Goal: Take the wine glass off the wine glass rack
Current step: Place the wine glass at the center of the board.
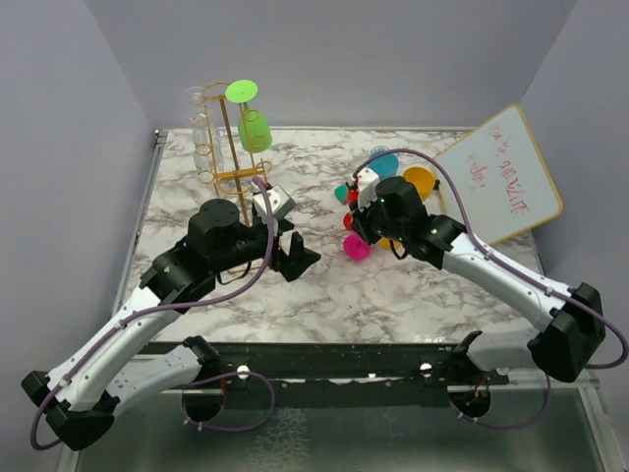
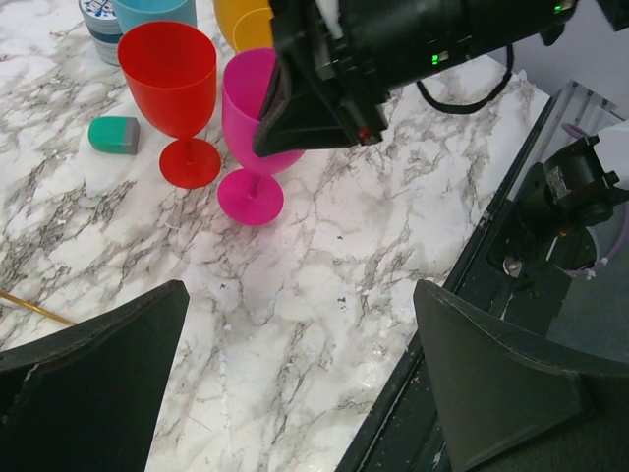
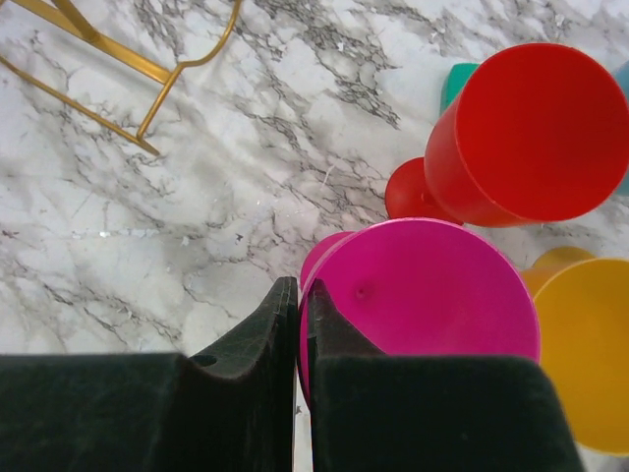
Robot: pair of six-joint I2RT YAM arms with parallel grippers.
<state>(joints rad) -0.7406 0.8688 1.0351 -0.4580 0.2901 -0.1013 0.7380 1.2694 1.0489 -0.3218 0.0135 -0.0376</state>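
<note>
The gold wire wine glass rack (image 1: 234, 177) stands at the table's back left. A green wine glass (image 1: 254, 130) hangs upside down from it, and a clear glass (image 1: 201, 128) hangs on its left side. My right gripper (image 3: 305, 300) is shut on the rim of a pink wine glass (image 3: 432, 295), one finger inside the bowl and one outside. That pink wine glass (image 2: 257, 128) is being set down on its foot on the marble. My left gripper (image 2: 300, 383) is open and holds nothing. It hovers over bare marble in front of the rack, left of the pink wine glass (image 1: 356, 246).
A red wine glass (image 3: 536, 133) and a yellow one (image 3: 590, 344) stand close beside the pink one. A teal block (image 2: 113, 135), a blue cup (image 2: 152, 12) and a small tin (image 2: 98, 20) sit behind them. A whiteboard (image 1: 501, 177) leans at the back right. The rack's base (image 3: 147, 69) lies to the left.
</note>
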